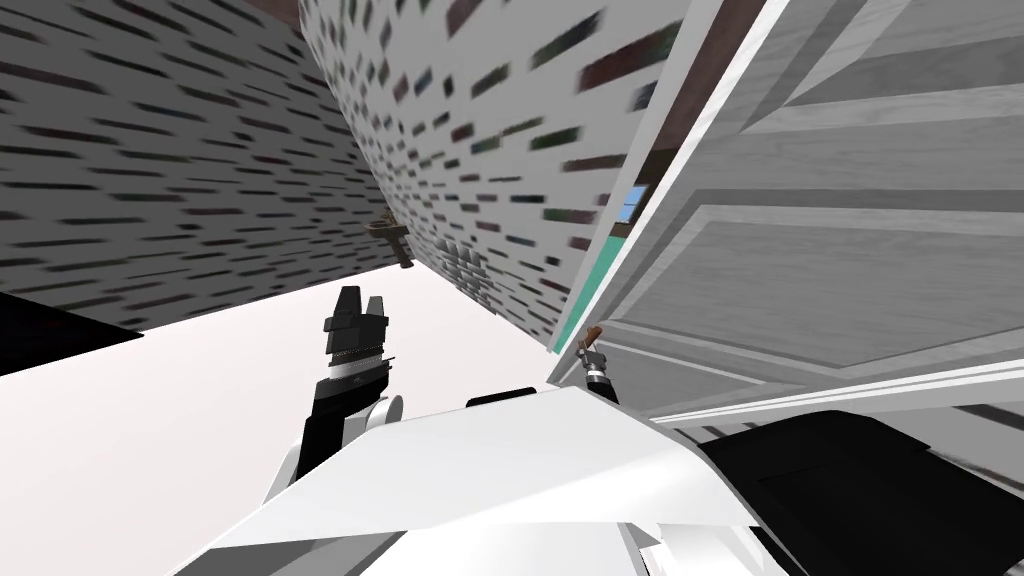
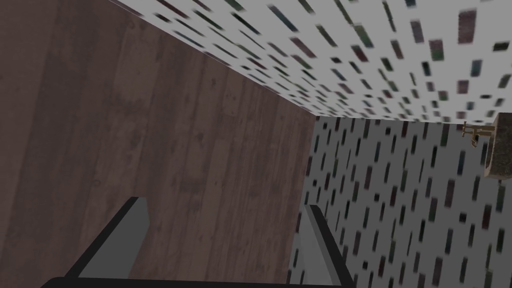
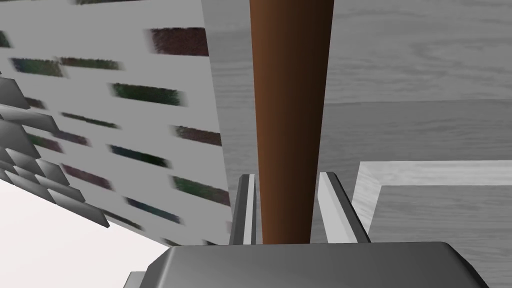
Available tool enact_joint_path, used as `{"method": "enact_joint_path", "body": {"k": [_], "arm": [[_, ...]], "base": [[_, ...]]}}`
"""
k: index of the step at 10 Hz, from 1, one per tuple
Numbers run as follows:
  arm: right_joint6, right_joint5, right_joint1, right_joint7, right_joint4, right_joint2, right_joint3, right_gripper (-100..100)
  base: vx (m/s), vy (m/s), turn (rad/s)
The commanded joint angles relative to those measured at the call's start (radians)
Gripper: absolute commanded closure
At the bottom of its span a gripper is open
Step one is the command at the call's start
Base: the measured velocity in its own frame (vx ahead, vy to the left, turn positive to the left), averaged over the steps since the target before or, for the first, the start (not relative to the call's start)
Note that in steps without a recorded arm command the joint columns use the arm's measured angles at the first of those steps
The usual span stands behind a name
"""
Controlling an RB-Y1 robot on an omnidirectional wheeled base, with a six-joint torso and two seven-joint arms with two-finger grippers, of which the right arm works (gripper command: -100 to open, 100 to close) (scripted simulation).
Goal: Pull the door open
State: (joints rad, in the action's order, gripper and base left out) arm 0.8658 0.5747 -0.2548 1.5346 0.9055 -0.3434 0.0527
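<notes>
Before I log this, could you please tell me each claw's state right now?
Left claw: open, empty.
Right claw: shut on the brown door handle.

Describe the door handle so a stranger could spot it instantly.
Find the grey panelled door on the right. By its edge sits the handle, a brown bar. Unlike the tap-like fitting on the speckled wall, it is clamped in the right gripper.

Left gripper [image 2: 225, 202]: thin grey blade fingers spread apart, arm extended forward. Right gripper [image 3: 288, 175]: fingers clamp brown tapered handle [image 3: 290, 100] between them.
</notes>
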Motion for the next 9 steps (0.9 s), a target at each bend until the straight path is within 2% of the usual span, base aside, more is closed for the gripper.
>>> {"method": "enact_joint_path", "body": {"k": [1,4,6,7,9], "arm": [[0.008,-0.012,-0.009,0.013,0.009,-0.007,0.021,100],[0.026,-0.041,-0.033,0.045,0.030,-0.030,0.068,100],[0.035,-0.054,-0.043,0.059,0.039,-0.040,0.090,100],[0.030,-0.049,-0.038,0.052,0.041,-0.036,0.081,100],[0.045,-0.069,-0.055,0.069,0.050,-0.049,0.113,100]], "base": [[-0.249,-0.029,0.069],[-0.246,-0.015,0.069],[-0.240,0.005,0.050],[-0.110,0.016,0.008],[-0.184,-0.027,0.055]]}}
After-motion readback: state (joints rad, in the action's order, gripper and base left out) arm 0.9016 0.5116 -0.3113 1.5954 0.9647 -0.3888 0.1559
